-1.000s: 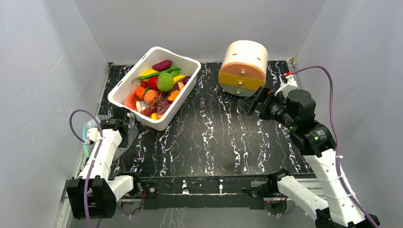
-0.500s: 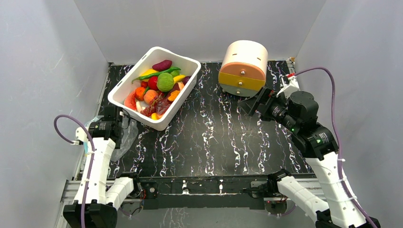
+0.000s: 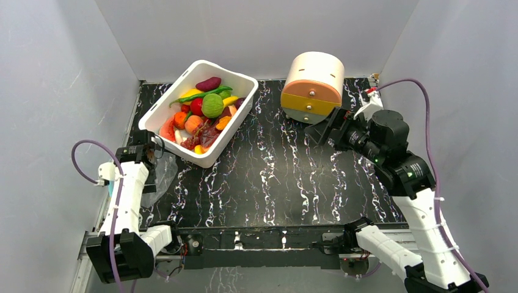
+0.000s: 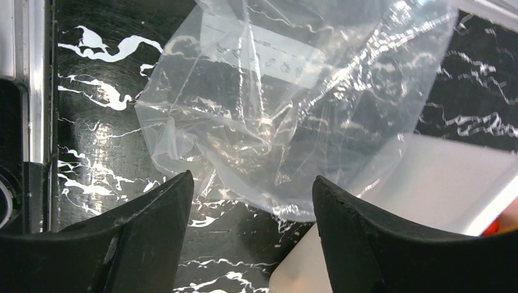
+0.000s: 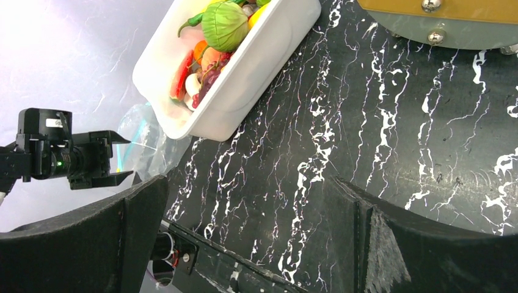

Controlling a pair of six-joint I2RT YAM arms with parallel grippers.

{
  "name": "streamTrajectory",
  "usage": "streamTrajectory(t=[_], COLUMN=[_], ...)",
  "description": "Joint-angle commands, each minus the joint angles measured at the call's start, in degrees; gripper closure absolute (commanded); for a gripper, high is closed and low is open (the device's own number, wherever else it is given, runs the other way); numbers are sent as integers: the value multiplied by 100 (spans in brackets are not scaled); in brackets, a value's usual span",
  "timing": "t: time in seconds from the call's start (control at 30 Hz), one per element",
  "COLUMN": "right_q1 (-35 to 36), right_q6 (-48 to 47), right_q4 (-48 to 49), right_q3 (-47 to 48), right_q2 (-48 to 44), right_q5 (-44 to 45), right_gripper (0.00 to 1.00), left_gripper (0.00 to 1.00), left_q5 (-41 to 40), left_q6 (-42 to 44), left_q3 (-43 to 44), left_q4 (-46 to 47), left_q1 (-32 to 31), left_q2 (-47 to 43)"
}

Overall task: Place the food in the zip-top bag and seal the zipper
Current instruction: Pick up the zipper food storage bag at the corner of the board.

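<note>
The food [image 3: 204,113], with a green cabbage [image 3: 212,105] on top, lies heaped in a white bin. The clear zip-top bag [image 3: 160,177] lies crumpled on the table by the bin's near corner. A bit of its teal zipper [image 3: 109,188] shows beside my left arm. My left gripper [image 3: 153,146] hovers over the bag, open. In the left wrist view the bag [image 4: 275,110] lies just beyond the left gripper [image 4: 251,178], with nothing between its fingers. My right gripper [image 3: 324,131] is open and empty over the table at the right, as its own view shows [image 5: 247,183].
The white bin [image 3: 183,152] stands at an angle at the back left, and its corner [image 4: 427,183] sits close to my left fingers. A round cream and orange drawer unit [image 3: 313,85] stands at the back right. Grey walls close in three sides.
My left gripper has opened and let go of the bag, and it has shifted slightly towards the bin. The right arm has barely moved.
</note>
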Motion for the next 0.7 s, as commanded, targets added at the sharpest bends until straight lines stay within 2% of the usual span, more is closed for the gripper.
streamTrajectory(t=[0.0, 0.2, 0.37, 0.5, 0.67], right_q1=[-30, -30, -31, -30, -30], right_q6=[-107, -53, -1, 105, 238], right_q4=[142, 115, 158, 236, 322], right_q3=[325, 493, 588, 445, 312], right_q2=[184, 529, 630, 587, 538], right_q5=[-198, -387, -320, -359, -447], right_gripper=[3, 3, 4, 4, 4], left_gripper=[28, 22, 17, 14, 13], left_q5=[92, 359, 314, 584, 717], left_q6=[-440, -205, 51, 218, 396], left_q3=[-249, -843, -1146, -1388, -1713], left_q4=[15, 524, 784, 1087, 1713], left_q1=[429, 1063, 1237, 1246, 1246], left_q2=[170, 130, 194, 183, 328])
